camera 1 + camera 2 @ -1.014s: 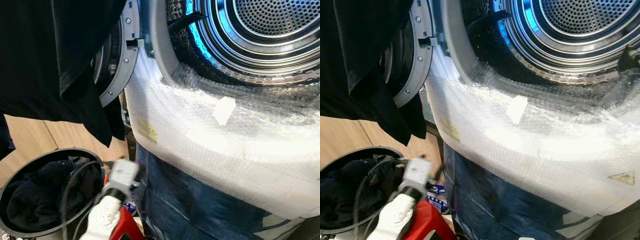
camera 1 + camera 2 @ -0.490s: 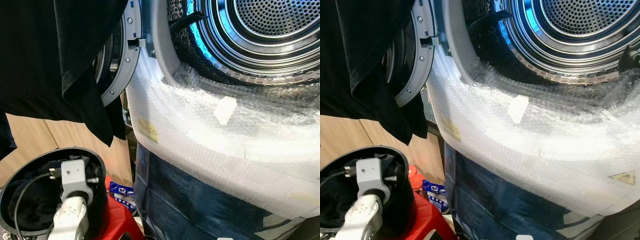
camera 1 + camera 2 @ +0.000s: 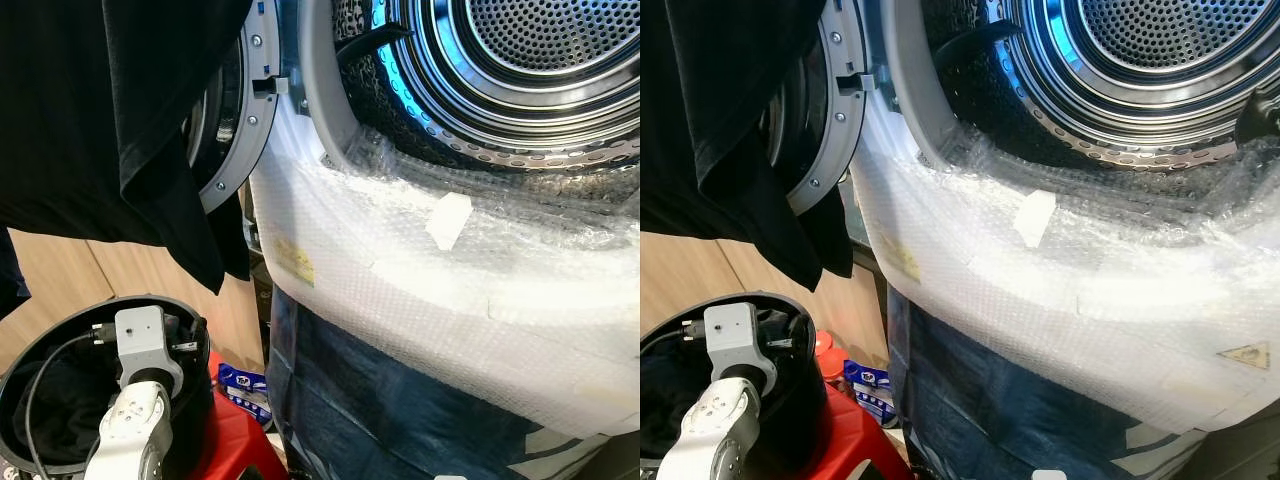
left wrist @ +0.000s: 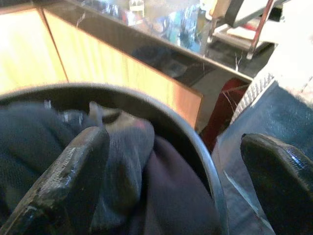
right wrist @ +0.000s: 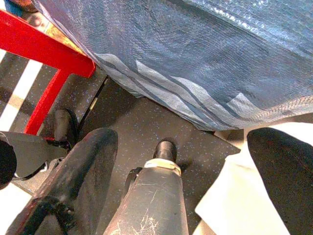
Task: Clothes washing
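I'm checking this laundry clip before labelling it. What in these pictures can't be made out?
- Drum interior: cut off by the top and right edges of the eye views, so any load inside is unknown.
- Black basket: its far side is covered by the left arm and cut by the edge.
- Dark clothes in the basket: how many pieces cannot be told in the left wrist view.
- Left gripper: open above the clothes; contact unclear.

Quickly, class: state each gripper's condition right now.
Left gripper: open, empty, above the dark clothes in the basket.
Right gripper: open, empty.
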{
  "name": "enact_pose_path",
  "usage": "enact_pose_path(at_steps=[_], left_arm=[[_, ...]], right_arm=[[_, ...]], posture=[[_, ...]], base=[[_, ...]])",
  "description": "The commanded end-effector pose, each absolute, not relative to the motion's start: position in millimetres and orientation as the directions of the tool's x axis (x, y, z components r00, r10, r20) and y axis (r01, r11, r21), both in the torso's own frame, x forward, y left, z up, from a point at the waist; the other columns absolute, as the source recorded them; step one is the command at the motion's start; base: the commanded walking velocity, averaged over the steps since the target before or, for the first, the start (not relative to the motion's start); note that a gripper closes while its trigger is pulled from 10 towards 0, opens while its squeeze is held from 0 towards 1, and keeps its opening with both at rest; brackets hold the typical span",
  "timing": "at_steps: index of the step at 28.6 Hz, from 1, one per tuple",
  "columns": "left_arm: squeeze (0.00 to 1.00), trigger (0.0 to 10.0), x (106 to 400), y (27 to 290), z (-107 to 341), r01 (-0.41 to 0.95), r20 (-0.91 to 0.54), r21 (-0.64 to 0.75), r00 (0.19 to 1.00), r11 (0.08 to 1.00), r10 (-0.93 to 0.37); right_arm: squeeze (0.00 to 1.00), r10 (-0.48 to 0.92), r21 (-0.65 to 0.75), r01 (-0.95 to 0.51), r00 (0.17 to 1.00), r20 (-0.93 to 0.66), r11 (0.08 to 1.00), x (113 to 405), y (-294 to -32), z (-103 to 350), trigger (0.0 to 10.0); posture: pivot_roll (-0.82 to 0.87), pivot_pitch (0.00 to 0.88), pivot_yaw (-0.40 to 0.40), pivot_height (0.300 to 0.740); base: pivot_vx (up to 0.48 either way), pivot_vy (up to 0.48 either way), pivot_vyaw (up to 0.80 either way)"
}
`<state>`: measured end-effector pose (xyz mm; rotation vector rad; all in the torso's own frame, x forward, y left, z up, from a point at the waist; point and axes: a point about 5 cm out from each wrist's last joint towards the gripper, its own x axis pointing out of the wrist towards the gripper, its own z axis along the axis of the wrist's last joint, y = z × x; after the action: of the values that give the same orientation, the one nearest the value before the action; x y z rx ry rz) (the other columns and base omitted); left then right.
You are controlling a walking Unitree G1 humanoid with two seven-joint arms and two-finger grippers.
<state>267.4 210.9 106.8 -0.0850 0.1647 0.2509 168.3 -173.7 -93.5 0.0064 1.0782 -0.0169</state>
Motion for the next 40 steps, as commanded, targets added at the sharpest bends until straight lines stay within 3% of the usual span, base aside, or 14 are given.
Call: enact_pose_path(at_steps=[1,8,12,15,16,22,25,29,30,31,32,33,40], left_arm=[[1.00,10.0,264,215,107,-0.278,-0.183,-0.071,0.948,0.958,0.262],[1.00,10.0,261,222,103,-0.305,-0.208,-0.070,0.936,0.950,0.285],[1.00,10.0,255,235,98,-0.419,-0.232,-0.090,0.891,0.903,0.390],[1.00,10.0,256,234,98,-0.401,-0.237,-0.098,0.898,0.911,0.370],[0.00,10.0,255,232,96,-0.402,-0.244,-0.104,0.897,0.910,0.368],[0.00,10.0,255,229,92,-0.416,-0.263,-0.120,0.889,0.902,0.375],[0.00,10.0,249,233,71,-0.471,-0.406,-0.105,0.824,0.876,0.395],[0.00,10.0,246,234,66,-0.492,-0.428,-0.122,0.810,0.862,0.401],[0.00,9.6,246,234,67,-0.492,-0.424,-0.123,0.811,0.862,0.402],[0.00,7.6,247,234,68,-0.492,-0.419,-0.124,0.813,0.862,0.404],[0.00,3.1,248,234,69,-0.493,-0.413,-0.125,0.815,0.861,0.406],[0.00,0.0,248,235,70,-0.489,-0.405,-0.127,0.820,0.863,0.405],[0.00,0.0,251,236,76,-0.494,-0.377,-0.127,0.826,0.860,0.419]], right_arm=[[0.00,-0.012,0.002,0.028,0.477,-0.879,1.000,169,-174,-93,10.0],[0.00,-0.010,0.000,0.022,0.477,-0.879,1.000,170,-174,-93,10.0],[0.00,-0.011,0.002,0.027,0.477,-0.879,1.000,170,-173,-93,10.0],[0.00,-0.010,0.002,0.025,0.477,-0.879,1.000,170,-173,-93,10.0],[0.00,-0.010,0.003,0.026,0.478,-0.878,1.000,170,-173,-93,10.0],[0.00,-0.010,0.003,0.027,0.479,-0.878,1.000,171,-173,-93,10.0],[0.00,-0.006,0.003,0.018,0.478,-0.878,1.000,171,-171,-93,10.0],[0.00,-0.005,0.004,0.019,0.480,-0.877,1.000,171,-171,-92,10.0],[0.00,-0.005,0.004,0.019,0.480,-0.877,1.000,171,-171,-92,10.0],[0.00,-0.005,0.004,0.018,0.481,-0.877,1.000,172,-171,-92,10.0],[0.00,-0.005,0.003,0.017,0.480,-0.877,1.000,172,-171,-92,10.0],[0.00,-0.005,0.003,0.016,0.480,-0.877,1.000,172,-171,-92,10.0],[0.00,-0.008,-0.002,0.012,0.479,-0.878,1.000,171,-172,-92,10.0]], posture=[[0.02,0.004,0.017,0.740],[0.03,0.006,0.020,0.740],[0.03,0.003,0.023,0.740],[0.03,0.004,0.023,0.740],[0.03,0.004,0.023,0.740],[0.03,0.003,0.026,0.740],[0.03,0.000,0.028,0.740],[0.02,0.000,0.030,0.740],[0.02,0.000,0.030,0.740],[0.03,0.000,0.028,0.740],[0.03,0.000,0.028,0.740],[0.03,0.000,0.028,0.740],[0.03,0.000,0.026,0.740]], base=[[0.000,0.000,0.00],[0.000,0.000,0.00],[0.000,0.000,0.00],[0.000,0.000,0.00],[0.000,0.000,0.00],[0.000,0.000,0.00],[0.000,0.000,0.00],[0.000,0.000,0.00],[0.000,0.000,0.00],[0.000,0.000,0.00],[0.000,0.000,0.00],[0.000,0.000,0.00],[0.000,0.000,0.00]])
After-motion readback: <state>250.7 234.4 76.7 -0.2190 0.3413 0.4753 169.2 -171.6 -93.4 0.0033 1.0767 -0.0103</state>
